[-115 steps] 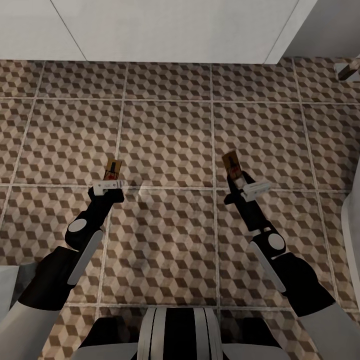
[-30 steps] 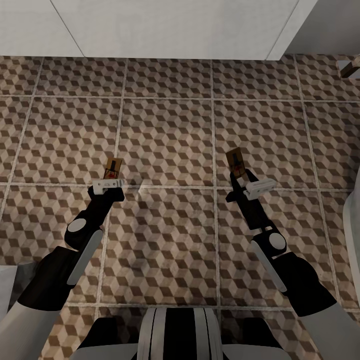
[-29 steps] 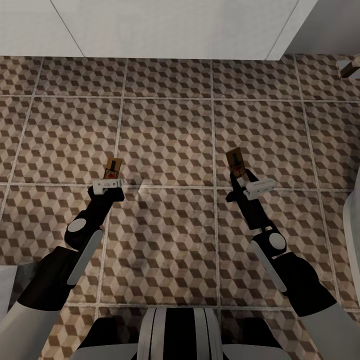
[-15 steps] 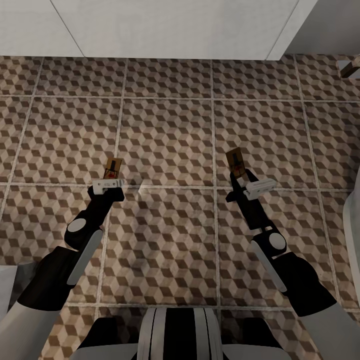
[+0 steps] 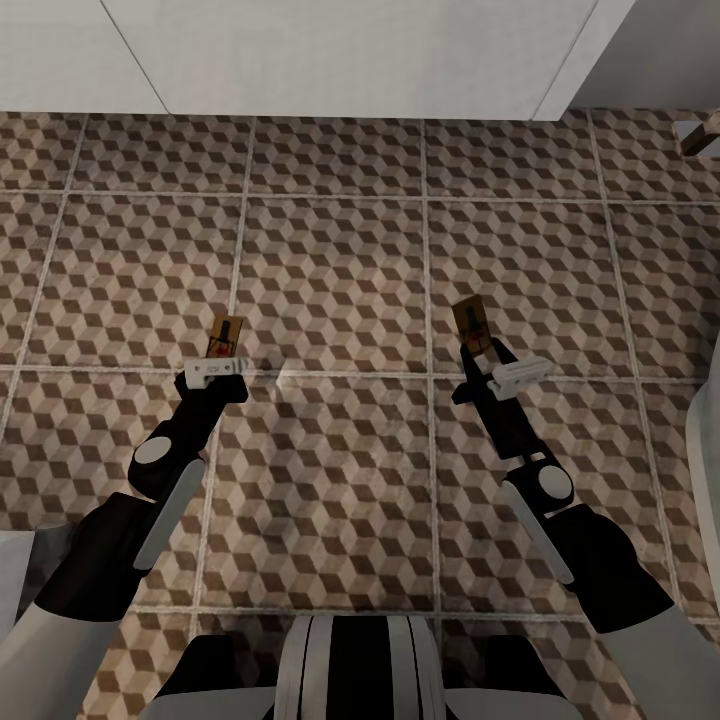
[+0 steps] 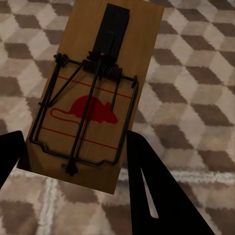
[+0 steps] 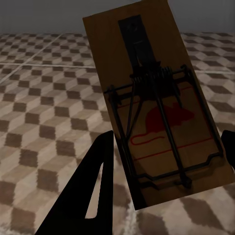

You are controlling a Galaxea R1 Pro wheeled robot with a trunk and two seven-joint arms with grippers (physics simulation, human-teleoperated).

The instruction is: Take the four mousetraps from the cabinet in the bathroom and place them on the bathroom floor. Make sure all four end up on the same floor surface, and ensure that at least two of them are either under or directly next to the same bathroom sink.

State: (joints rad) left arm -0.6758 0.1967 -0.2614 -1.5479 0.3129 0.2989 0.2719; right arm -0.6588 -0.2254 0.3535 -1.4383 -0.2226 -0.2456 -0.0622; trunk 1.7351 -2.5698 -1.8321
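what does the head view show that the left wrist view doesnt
Head view alone: both arms, the right gripper shut on a second mousetrap, and the white vanity ahead.

Left wrist view alone: close detail of the held mousetrap, namely its red mouse print, spring and wire bar.

Both: the left gripper shut on that mousetrap above the cube-patterned bathroom floor.

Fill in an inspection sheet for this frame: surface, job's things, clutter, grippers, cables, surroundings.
Surface: cube-patterned bathroom floor, bare tiles ahead.
Job's things: two mousetraps, one in the left gripper, one in the right gripper, both off the floor.
Clutter: nothing seen.
Grippers: left gripper and right gripper each shut on a trap.
Cables: nothing seen.
Surroundings: white boxy unit along the far edge; brown object at far right, unclear.
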